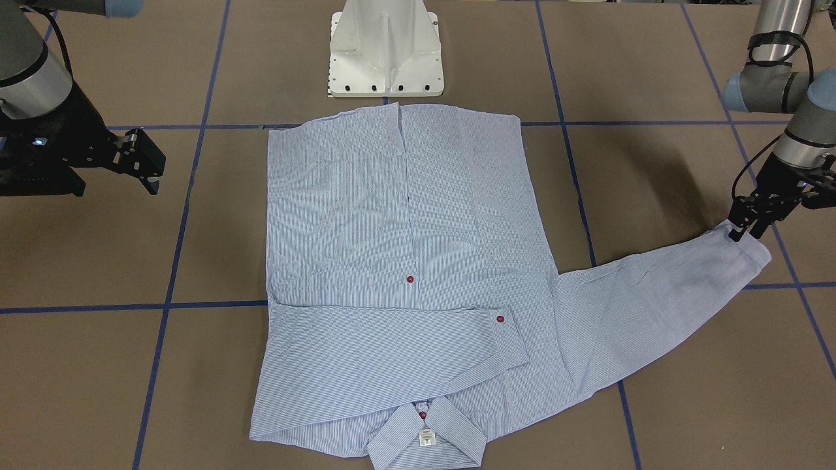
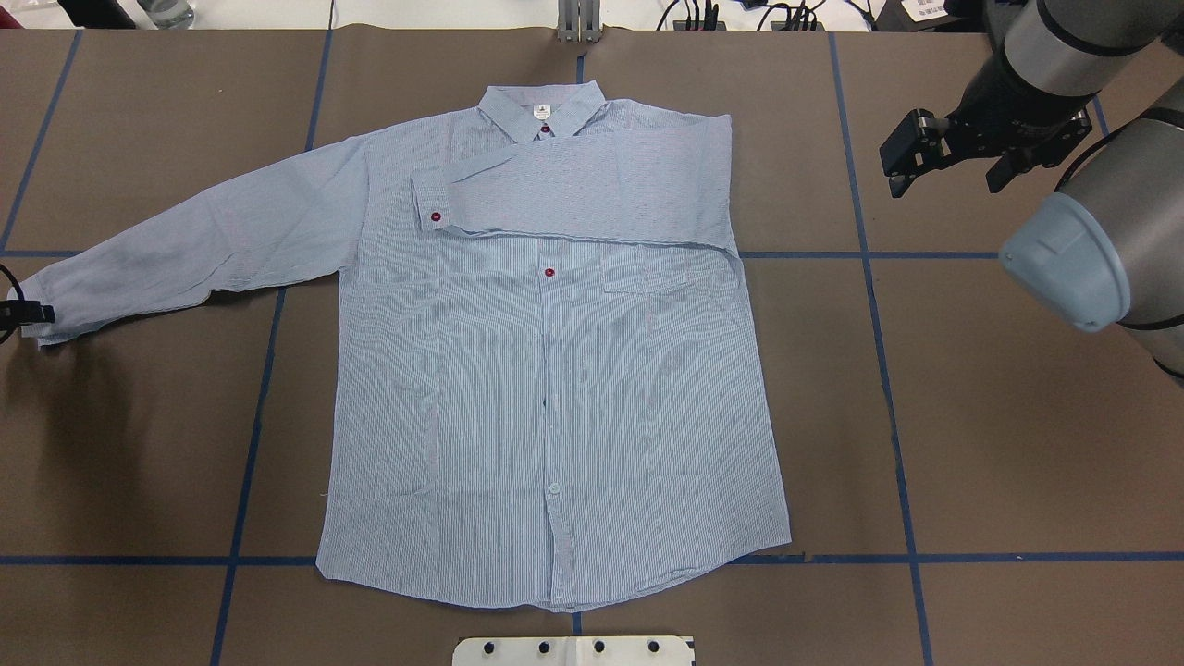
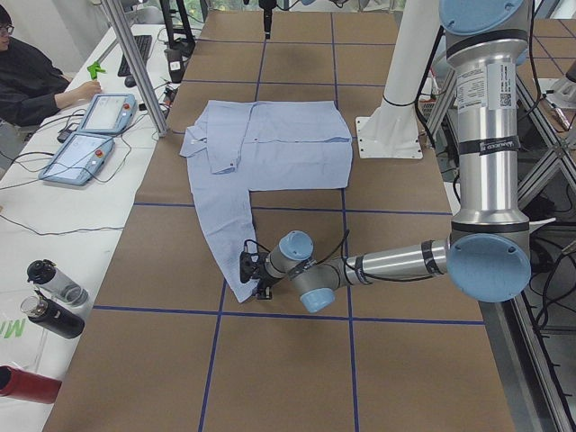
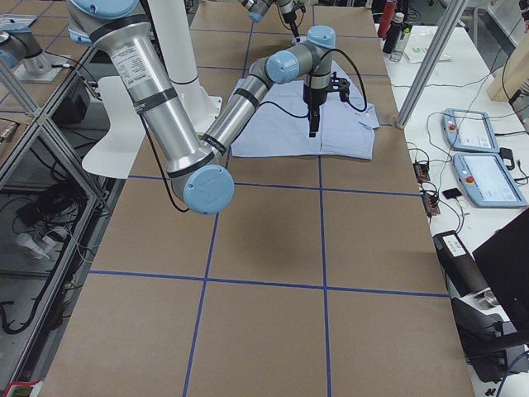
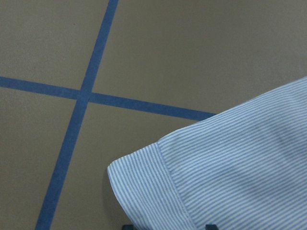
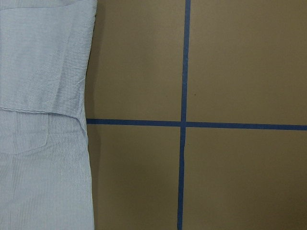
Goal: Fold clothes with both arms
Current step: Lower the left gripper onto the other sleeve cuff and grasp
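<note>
Blue-and-white striped, thin, limp: judging the shirt [image 2: 555, 398] light, soft, apt to sag and slide, so favouring a grip on a hemmed edge like the cuff [image 1: 752, 253]. Lying flat on the table [image 2: 1017, 416], collar [image 2: 546, 106] away from the robot, one sleeve [image 2: 573, 194] folded over the chest, the other reaching out to the robot's left. Hovering at that cuff with the left gripper [image 1: 746, 234], jaws apart, nothing pinched. Holding the right gripper [image 2: 953, 166] spread and empty beside the shirt. Catching the parted fingertips [image 5: 126, 227] from the left wrist; losing most of that gripper off the overhead's edge.
</note>
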